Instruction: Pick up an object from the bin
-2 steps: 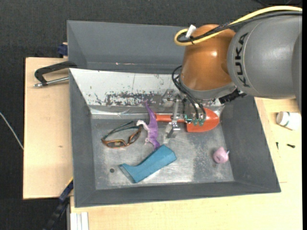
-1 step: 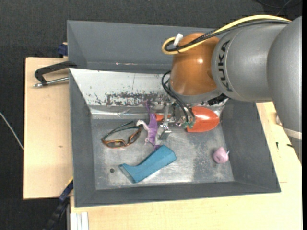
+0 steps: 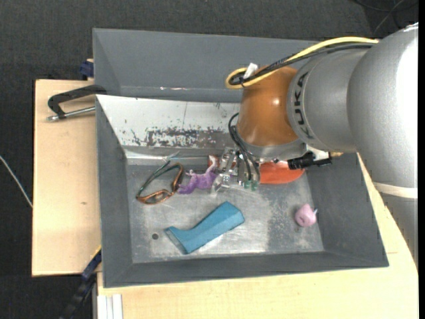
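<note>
At the back of the bin (image 3: 111,191) floor, the gripper (image 3: 232,175) sits low, just beside a purple object (image 3: 196,181) that adjoins brown glasses (image 3: 159,183). Whether the tool is wide or narrow cannot be determined. A red object (image 3: 279,173) lies partly under the arm; a blue angled piece (image 3: 206,228) and a pink lump (image 3: 305,215) lie apart, nearer the front

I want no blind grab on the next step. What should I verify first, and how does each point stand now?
1. Gripper low at the back middle of the bin: ok.
2. Anything gripped: cannot tell.
3. Purple thing right beside gripper: ok.
4. Eyeglasses apart from purple thing: cannot tell, they lie very close.
5. Red thing fully seen: not ok, arm covers part.
6. Blue angled piece and pink lump apart from gripper: ok.
</note>
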Controlling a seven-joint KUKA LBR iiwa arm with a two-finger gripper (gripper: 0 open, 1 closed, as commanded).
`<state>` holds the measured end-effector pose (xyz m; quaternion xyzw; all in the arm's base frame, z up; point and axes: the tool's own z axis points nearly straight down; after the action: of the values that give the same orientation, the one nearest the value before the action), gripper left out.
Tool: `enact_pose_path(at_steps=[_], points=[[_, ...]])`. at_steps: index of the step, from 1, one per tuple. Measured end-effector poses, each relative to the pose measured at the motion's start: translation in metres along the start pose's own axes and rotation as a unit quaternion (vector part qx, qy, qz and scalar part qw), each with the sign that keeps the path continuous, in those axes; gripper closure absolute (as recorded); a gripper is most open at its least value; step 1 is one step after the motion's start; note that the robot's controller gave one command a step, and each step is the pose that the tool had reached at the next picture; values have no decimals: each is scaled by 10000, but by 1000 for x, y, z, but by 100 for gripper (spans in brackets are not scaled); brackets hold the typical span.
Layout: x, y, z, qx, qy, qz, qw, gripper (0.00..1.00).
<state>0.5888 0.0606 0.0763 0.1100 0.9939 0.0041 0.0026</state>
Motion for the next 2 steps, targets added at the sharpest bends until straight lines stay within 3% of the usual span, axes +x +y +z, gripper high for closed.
enact_pose_path(at_steps=[1,2], points=[[0,0,0,-1,0,2,10000,100],[8,0,-18,45,41,-388,9992,100]])
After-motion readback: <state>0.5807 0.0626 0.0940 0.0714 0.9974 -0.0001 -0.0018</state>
